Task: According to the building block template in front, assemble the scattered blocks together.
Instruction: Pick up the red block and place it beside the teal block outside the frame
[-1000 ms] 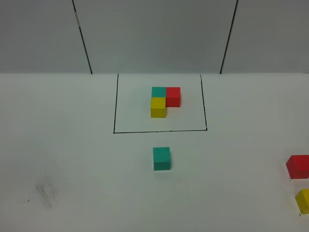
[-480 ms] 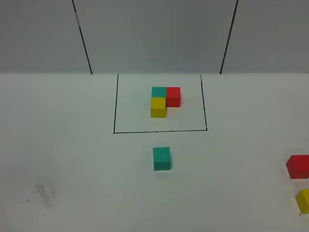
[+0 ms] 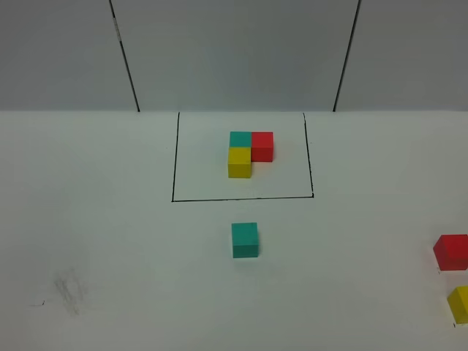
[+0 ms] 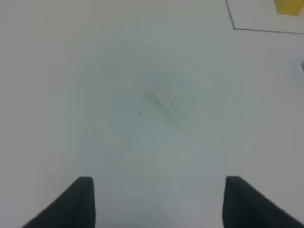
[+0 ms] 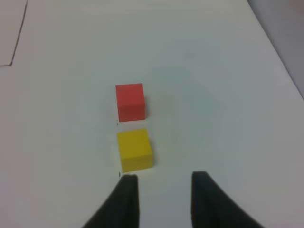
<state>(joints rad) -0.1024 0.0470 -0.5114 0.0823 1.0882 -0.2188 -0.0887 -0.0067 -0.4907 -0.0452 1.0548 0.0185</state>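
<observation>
- Progress: nil assembled. The building block template (L-shaped trio of teal, red and yellow cubes inside a thin black-lined rectangle) sits complete. The three loose cubes lie apart, none joined.
- Left gripper: fingers spread wide, nothing betw. them, over bare white table. The small matte teal-green cube is well ahead and off to one side, only a sliver at the edge of the left wrist view.
- Right gripper: released, narrower gap, empty. The small matte yellow cube is just ahead of one fingertip, not betw. the jaws. The small matte red cube is just beyond it, near but not touching.
- Orientation: all cubes, so no long axis each. The red–yellow pair lines up roughly along this pincer's reach. Teal's faces are approx. square to the frame lines.
- Template L: teal at the corner, red and yellow arms equal, so no long axis either.
- Left to do (est.): all three placements, w/ yellow the handiest first pick.
</observation>
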